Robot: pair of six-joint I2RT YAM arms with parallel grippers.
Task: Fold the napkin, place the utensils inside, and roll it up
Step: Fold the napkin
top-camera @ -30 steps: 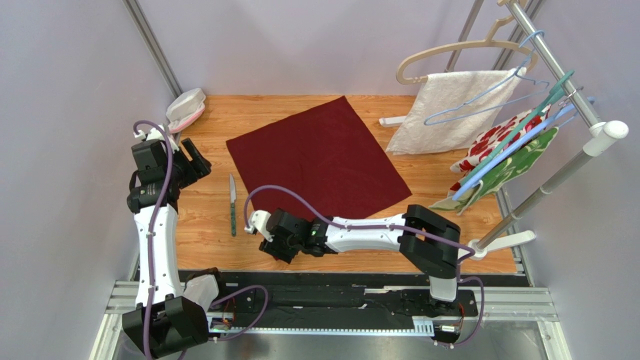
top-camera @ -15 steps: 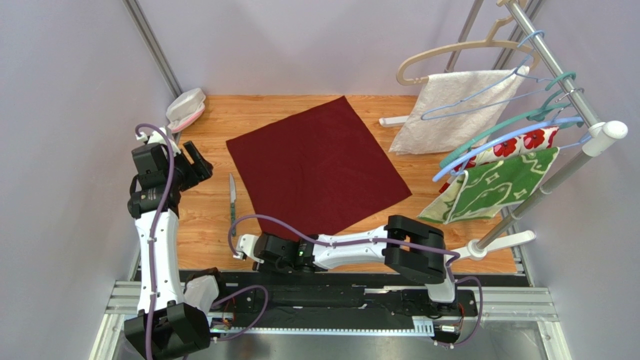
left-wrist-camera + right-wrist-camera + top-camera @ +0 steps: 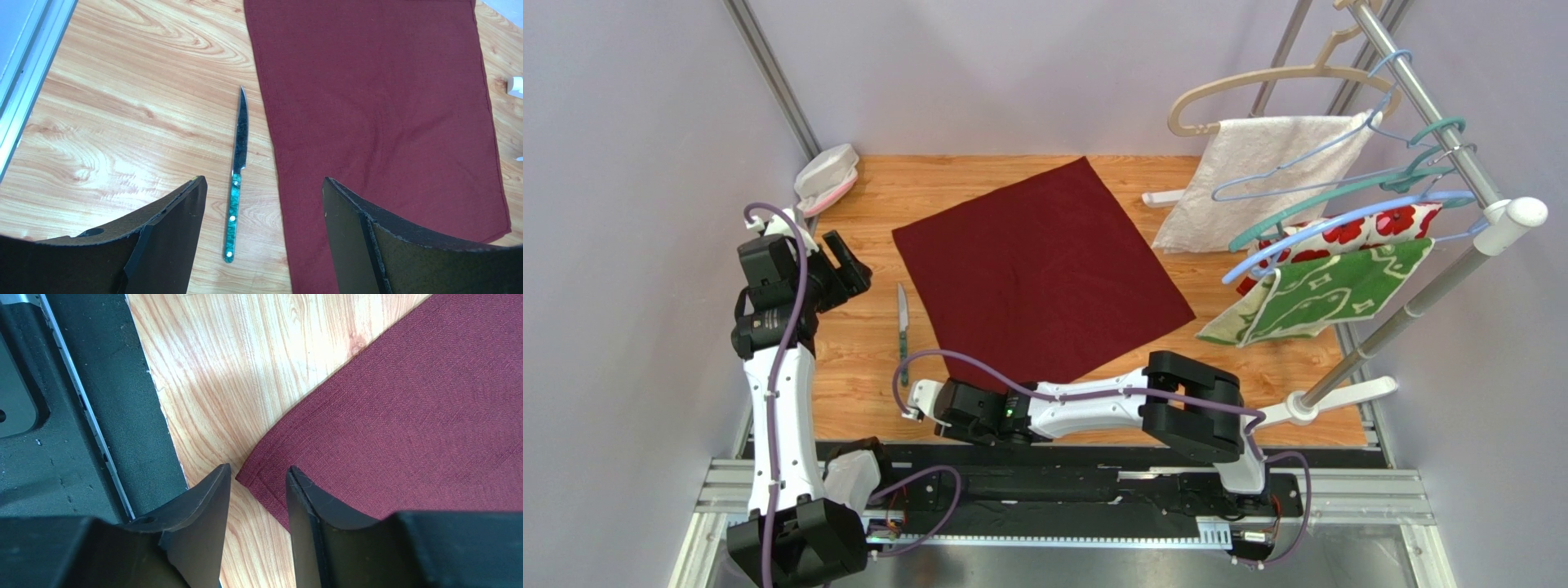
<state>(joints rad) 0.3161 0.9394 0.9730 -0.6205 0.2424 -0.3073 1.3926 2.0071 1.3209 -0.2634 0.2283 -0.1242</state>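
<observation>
The maroon napkin (image 3: pixel 1038 263) lies flat as a diamond in the middle of the wooden table. A knife (image 3: pixel 903 333) with a silvery blade and a teal handle, one of the utensils, lies just left of it. My left gripper (image 3: pixel 844 267) hovers wide open at the table's left side. In its wrist view the knife (image 3: pixel 236 184) shows between the tips of that gripper (image 3: pixel 263 179), beside the napkin (image 3: pixel 374 104). My right gripper (image 3: pixel 955 410) is low at the napkin's near corner (image 3: pixel 245 476). This gripper (image 3: pixel 258 468) has a narrow gap, and the corner lies between its fingertips, ungripped.
A clothes rack (image 3: pixel 1455 159) stands at the right with hangers, a white towel (image 3: pixel 1259 178) and red-and-green floral cloths (image 3: pixel 1333 282). A pink-and-white object (image 3: pixel 826 175) sits at the back left corner. The black base rail (image 3: pixel 80 416) runs along the near table edge, close to the right gripper.
My right arm has swung left and toward the near edge, coming down at the napkin's near corner while its jaws narrowed. The floral cloths on the rack have swung. The left arm has stayed put.
</observation>
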